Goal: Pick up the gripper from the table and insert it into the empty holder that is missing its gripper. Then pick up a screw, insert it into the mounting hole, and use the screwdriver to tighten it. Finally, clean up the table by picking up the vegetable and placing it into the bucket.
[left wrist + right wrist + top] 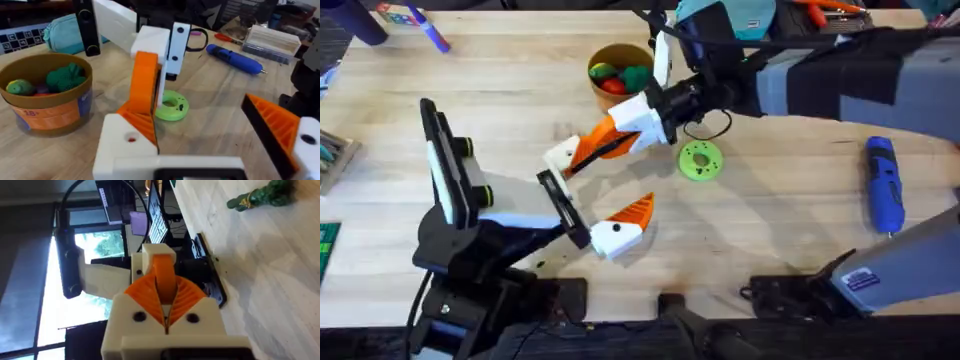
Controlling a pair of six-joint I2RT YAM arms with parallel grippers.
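Seating the gripper on the far end of the holder, judging by the layout. Hanging over the middle of the table, just nearward and leftward of the bucket, with the white base right beside the bar's far tip. Cannot tell whether already on the bar or just short of it.

Pinched by the right gripper, orange pads pressed onto the orange wedge from both sides. As for the left gripper, spread wide and clamping nothing: one mounted finger at the bar's near end, the other seat at the far end, where the new piece goes.

To do this well:
- Square the white base to the bar before pushing, then slide straight on without twisting.
- Hold the left arm steady so the bar does not swing away under the push.
- Keep the pinch firm and low on the wedge, since a ribbed taper probably slips if squeezed near the tip.
- Leave the mounting hole on the base facing up and uncovered for the screw.
- Let go only once the base sits flush.

Pointing with the orange tip toward the far right corner of the table, white base toward the left edge. Long axis diagonal, crossing the bar roughly at a right angle and running about parallel to the mounted finger. Roughly level, though exact tilt hard to judge.
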